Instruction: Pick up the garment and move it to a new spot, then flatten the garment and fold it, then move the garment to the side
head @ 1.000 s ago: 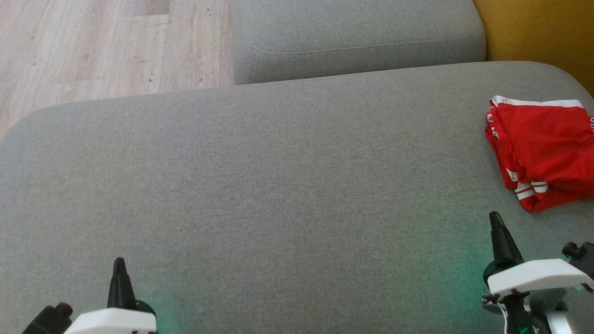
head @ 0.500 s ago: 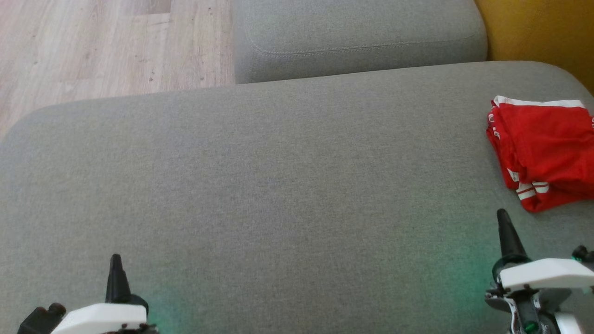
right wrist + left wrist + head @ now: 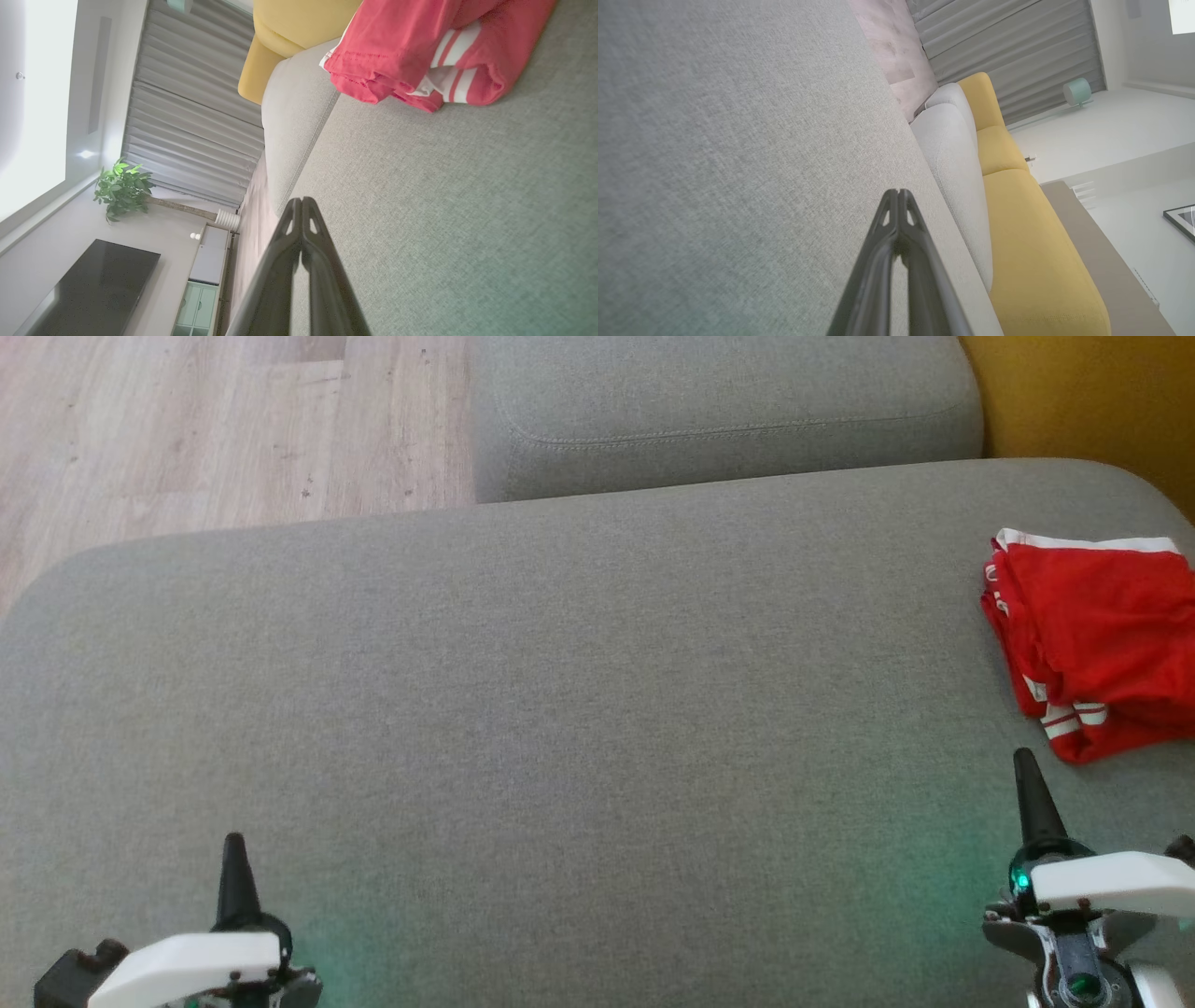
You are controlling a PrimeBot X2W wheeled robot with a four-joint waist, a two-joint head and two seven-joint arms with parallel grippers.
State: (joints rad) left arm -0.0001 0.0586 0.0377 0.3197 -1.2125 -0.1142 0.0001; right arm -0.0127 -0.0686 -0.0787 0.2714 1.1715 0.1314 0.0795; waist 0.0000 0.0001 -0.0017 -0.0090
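Grey sofa cushion (image 3: pixel 560 709) stretches from the left gripper (image 3: pixel 233 845), clenched on nothing, to the right gripper (image 3: pixel 1025 761), likewise clenched and empty. Farther right, the red garment (image 3: pixel 1102 635) lies folded at the cushion's edge, so the task looks essentially finished. Compared with a second ago, the right gripper has edged rightward and the garment is unmoved.

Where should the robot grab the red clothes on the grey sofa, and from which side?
Probably the striped corner of the red garment, nearest the robot. The folded layers bunch up there and seem to lift slightly off the grey cushion. Come in from the robot's side with the right gripper, which is closest. Its jaws are shut and would need to open first.
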